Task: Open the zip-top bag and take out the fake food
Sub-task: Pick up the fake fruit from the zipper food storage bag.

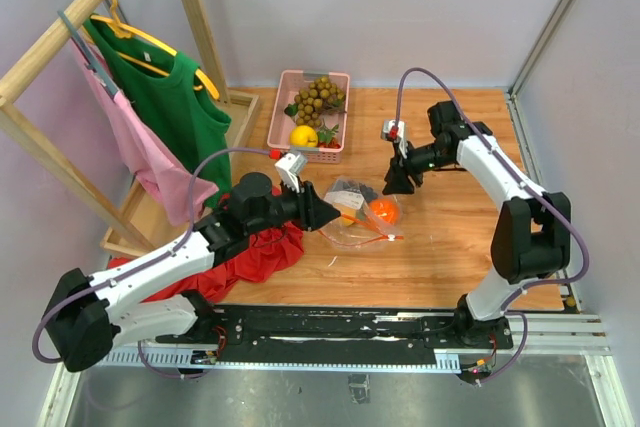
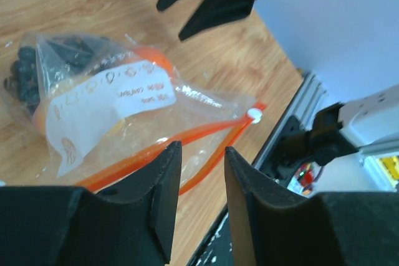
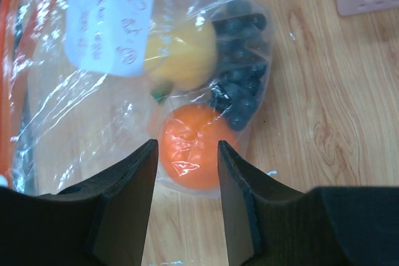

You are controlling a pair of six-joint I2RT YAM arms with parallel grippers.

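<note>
The zip-top bag [image 1: 365,215] lies flat on the wooden table with its orange-red zip strip [image 2: 206,132] and white slider [image 2: 253,114] towards the near edge. Inside it show an orange fruit [image 3: 190,147], a yellow fruit [image 3: 181,54] and a dark purple bunch [image 3: 240,79]. My left gripper [image 1: 337,215] is at the bag's left edge. Its jaws [image 2: 202,154] stand partly apart, and the zip strip runs just beyond the tips with nothing pinched. My right gripper [image 1: 398,185] hovers at the bag's far side, open [image 3: 187,144], with the orange fruit beyond its tips.
A pink basket [image 1: 340,82] at the back holds a tan-brown bunch [image 1: 318,99] and a lemon [image 1: 303,136]. A red cloth [image 1: 255,252] lies under my left arm. A wooden rack [image 1: 60,32] with green and pink garments stands at the left.
</note>
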